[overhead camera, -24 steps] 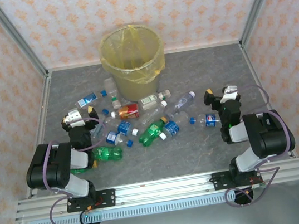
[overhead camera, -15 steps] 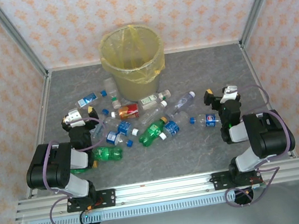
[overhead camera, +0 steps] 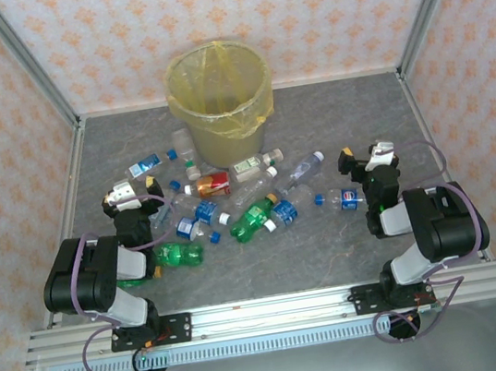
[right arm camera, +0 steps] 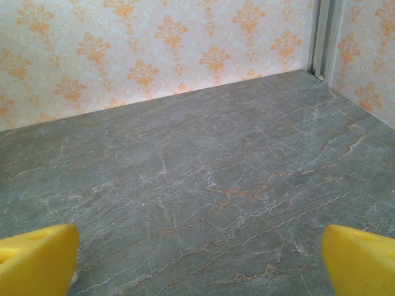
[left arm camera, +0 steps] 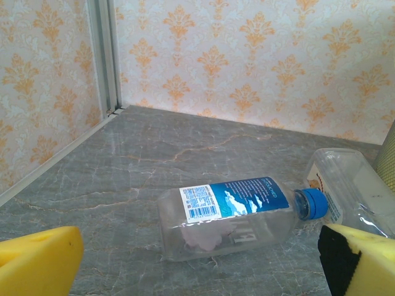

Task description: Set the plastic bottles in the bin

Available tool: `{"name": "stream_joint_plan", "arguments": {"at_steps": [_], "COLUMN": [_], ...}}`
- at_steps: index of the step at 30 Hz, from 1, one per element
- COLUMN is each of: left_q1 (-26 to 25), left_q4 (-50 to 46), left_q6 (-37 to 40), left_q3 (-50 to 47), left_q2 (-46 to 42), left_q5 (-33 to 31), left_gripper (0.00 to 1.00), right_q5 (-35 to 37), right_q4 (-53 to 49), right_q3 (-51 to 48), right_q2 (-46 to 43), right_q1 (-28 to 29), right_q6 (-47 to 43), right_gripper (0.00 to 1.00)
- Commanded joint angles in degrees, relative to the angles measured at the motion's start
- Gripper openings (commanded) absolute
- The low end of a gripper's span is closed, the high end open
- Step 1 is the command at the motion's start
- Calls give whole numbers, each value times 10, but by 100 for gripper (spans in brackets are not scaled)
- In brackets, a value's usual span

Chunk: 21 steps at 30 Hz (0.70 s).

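Nothing has moved since the earlier frames. Nearest, my left gripper [overhead camera: 131, 194] and my right gripper [overhead camera: 367, 159] sit low over the grey marbled tabletop [overhead camera: 315, 259], each with its yellow-padded jaws spread wide and holding nothing. Between them the small plastic bottles lie scattered on their sides: a green bottle [overhead camera: 177, 254] just beside my left arm, a second green bottle [overhead camera: 253, 216] mid-table, a clear blue-labelled bottle [overhead camera: 348, 197] near my right gripper, and a red-orange-labelled bottle [overhead camera: 213, 185] farther back. Left wrist view: a clear blue-capped bottle [left arm camera: 237, 213] lies ahead of my fingers. Farthest, the round tapered bin with translucent yellow bag liner [overhead camera: 222, 133] stands upright behind the bottles, against the back wall.
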Motion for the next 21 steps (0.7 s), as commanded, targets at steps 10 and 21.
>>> {"name": "stream_joint_plan", "arguments": {"at_steps": [10, 21], "left_q1": [3, 3], "left_q4": [-4, -396], "left_q6": [-9, -71], "left_q3": [11, 165], "left_q2": [1, -155], "left_q5": [-8, -123], "left_gripper": [100, 100], "right_q5": [14, 52], "right_q4": [4, -241], "right_q3": [11, 107], "right_q2": [2, -130], "right_q1": [2, 1], "right_q6": [5, 37], "right_gripper": [100, 100]}}
